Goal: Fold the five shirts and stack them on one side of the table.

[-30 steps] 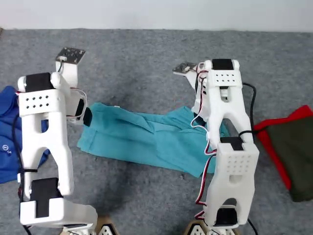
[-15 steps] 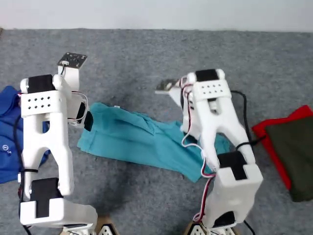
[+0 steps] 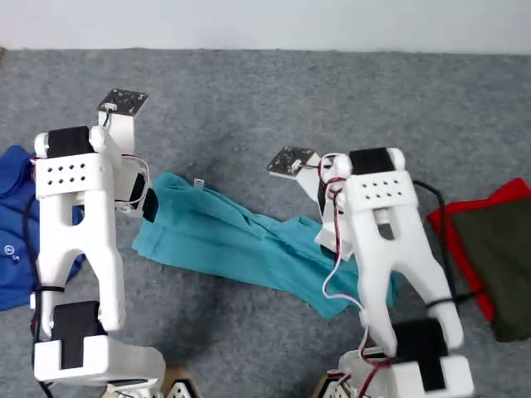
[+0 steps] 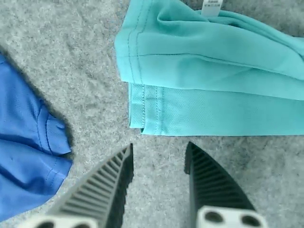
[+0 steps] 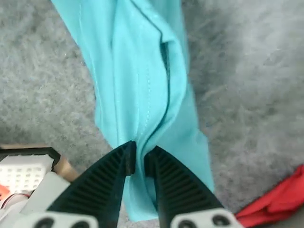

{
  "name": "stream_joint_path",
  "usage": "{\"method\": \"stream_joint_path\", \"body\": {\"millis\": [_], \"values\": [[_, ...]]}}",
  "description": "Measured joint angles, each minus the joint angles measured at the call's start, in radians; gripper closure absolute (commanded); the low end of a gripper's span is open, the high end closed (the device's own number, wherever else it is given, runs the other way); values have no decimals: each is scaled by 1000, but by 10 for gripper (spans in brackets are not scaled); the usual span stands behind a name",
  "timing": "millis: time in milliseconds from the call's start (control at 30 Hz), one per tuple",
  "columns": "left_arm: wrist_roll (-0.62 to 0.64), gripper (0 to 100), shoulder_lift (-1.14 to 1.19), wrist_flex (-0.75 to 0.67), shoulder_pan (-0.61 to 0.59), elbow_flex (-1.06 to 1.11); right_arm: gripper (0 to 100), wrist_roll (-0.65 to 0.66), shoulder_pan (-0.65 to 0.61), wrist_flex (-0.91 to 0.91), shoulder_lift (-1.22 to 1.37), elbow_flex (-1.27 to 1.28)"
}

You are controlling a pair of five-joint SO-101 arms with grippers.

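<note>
A teal shirt (image 3: 232, 240) lies crumpled in a long band across the middle of the grey carpet. My right gripper (image 5: 140, 148) is shut on a fold of the teal shirt (image 5: 137, 61) at its right end, under the right arm (image 3: 377, 207). My left gripper (image 4: 159, 148) hovers open just off the left hem corner of the teal shirt (image 4: 213, 71), with bare carpet between its fingers. A blue shirt (image 3: 12, 224) lies loose at the left edge, beside the left arm (image 3: 75, 191).
A red shirt (image 3: 455, 240) with a dark green one (image 3: 498, 257) on top lies at the right edge. The blue shirt (image 4: 23, 156) is close beside the left gripper. Bare carpet stretches behind the teal shirt up to the white wall.
My right arm has pulled back toward the near side, dragging the teal shirt's right end with it. The left arm has barely moved.
</note>
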Motion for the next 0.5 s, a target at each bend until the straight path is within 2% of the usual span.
{"method": "stream_joint_path", "body": {"millis": [300,500], "values": [[0,830,0,0,0,0,984,0,-3,78,-80,51],[0,830,0,0,-3,0,836,-5,-3,43,-86,160]]}}
